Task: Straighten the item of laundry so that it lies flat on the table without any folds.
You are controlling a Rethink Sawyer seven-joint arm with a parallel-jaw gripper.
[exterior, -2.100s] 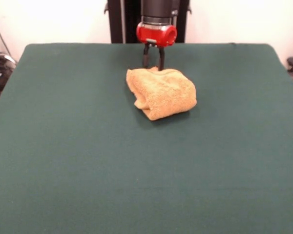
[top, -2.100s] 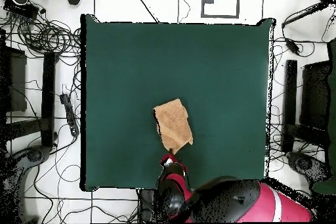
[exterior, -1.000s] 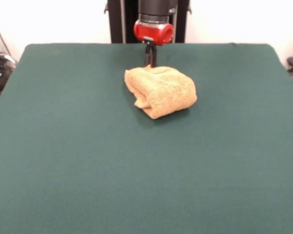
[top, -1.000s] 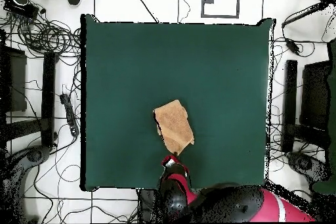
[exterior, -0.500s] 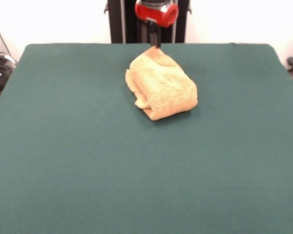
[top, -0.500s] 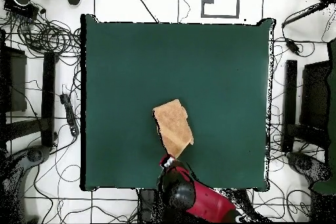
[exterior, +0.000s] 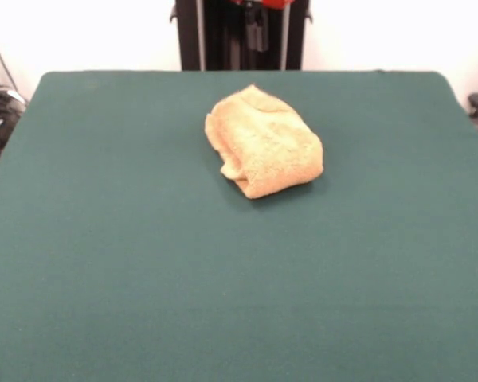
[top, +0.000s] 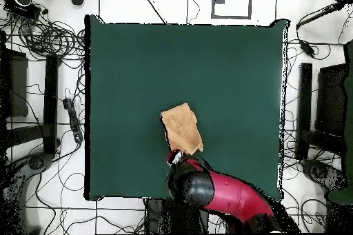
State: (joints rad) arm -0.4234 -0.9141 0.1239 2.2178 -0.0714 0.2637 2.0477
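Front view, nearest first: wide bare green table [exterior: 143, 278] across the whole lower half. Beyond that, towel [exterior: 263, 142] bunched in a thick folded lump, lying past the table's middle, toward the far edge and roughly midway between the two side edges. One pointed corner of the lump aimed at the far edge; rounded rolled fold along the near side. Golden-orange terry, no stripes or tag discernible. Behind the far edge, black pedestal upright, and at the very top the gripper [exterior: 255, 28] raised clear of the cloth, a sliver of red housing above it. Dark fingers hanging close together there; whether closed or parted, cannot tell. Nothing visibly held.

Overhead view: same towel [top: 182, 129] as a small tilted rectangle, still folded, closer to the table [top: 138, 60] edge at the robot's side than to the opposite edge. Red and black arm reaching in over that near-robot edge, its tip [top: 174, 157] just beside the towel's nearest corner. Contact or gap between tip and cloth not clear from above; from the front, gripper well above the towel. Cables and dark equipment on the floor all round the table.
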